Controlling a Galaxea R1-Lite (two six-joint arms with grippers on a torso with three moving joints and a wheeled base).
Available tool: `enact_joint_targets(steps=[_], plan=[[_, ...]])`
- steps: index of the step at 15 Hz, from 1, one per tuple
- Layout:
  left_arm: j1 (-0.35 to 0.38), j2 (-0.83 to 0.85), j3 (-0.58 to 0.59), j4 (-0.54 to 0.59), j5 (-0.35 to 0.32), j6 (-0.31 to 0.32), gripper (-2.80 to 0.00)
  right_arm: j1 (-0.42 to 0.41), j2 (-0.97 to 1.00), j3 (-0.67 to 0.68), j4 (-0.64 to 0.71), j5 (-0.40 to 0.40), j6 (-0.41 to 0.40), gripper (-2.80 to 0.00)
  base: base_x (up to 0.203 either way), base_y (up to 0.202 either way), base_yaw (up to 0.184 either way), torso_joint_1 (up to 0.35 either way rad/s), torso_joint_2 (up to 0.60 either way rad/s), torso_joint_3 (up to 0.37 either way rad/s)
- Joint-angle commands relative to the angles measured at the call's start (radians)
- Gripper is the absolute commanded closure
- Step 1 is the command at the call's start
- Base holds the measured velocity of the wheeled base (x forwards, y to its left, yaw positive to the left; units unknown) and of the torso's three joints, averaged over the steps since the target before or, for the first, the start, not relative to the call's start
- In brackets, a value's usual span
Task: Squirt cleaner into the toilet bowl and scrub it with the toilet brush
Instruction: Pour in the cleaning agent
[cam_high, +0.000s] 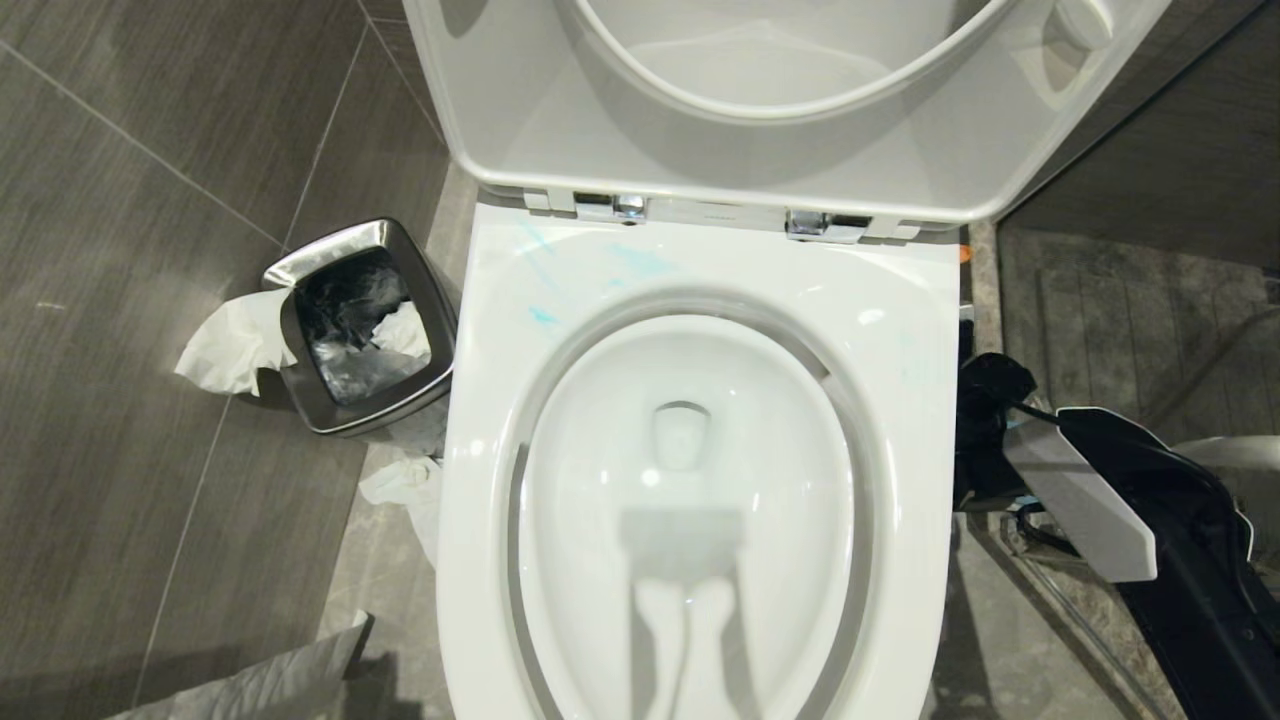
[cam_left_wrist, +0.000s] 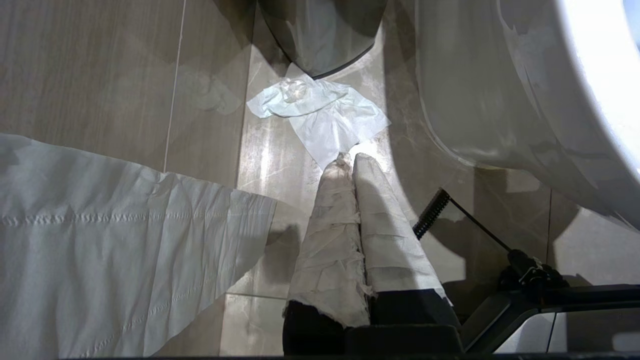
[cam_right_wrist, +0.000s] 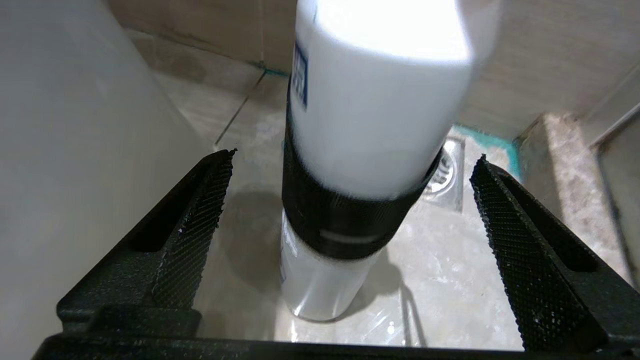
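Head view: toilet bowl (cam_high: 690, 500) centre, lid raised; steel bin (cam_high: 360, 325) on the floor to its left; right arm (cam_high: 1090, 500) low at the bowl's right.
Left wrist view: left gripper (cam_left_wrist: 348, 159), fingers together, over tissue (cam_left_wrist: 325, 117) on the floor.
Right wrist view: right gripper (cam_right_wrist: 350, 165), fingers wide apart, either side of the upright cleaner bottle (cam_right_wrist: 350, 150), not touching it.

My right hand (cam_right_wrist: 350, 210) has black fingers (cam_right_wrist: 192, 225) with knurled pads; my left hand (cam_left_wrist: 350, 160) wears white wrapping, a thin black cable beside it.
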Motion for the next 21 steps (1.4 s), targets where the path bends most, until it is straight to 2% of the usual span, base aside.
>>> enact_joint_targets(steps=[1,7,14,21], plan=[[0.0,0.001,0.002,0.0,0.0,0.0,0.0,0.002,0.031,-0.04,0.0,0.002,0.0,-2.8,0.0,0.0,0.0,0.0,0.0,0.0],[0.0,0.0,0.001,0.0,0.0,0.0,0.0,0.001,0.078,-0.141,0.076,0.003,0.005,-2.8,0.0,0.0,0.0,0.0,0.0,0.0],[0.0,0.0,0.002,0.0,0.0,0.0,0.0,0.001,0.048,-0.153,0.079,0.061,0.005,-2.8,0.0,0.0,0.0,0.0,0.0,0.0],[0.0,0.001,0.0,0.0,0.0,0.0,0.0,0.001,0.035,-0.151,0.073,0.068,0.004,-2.8,0.0,0.0,0.0,0.0,0.0,0.0]])
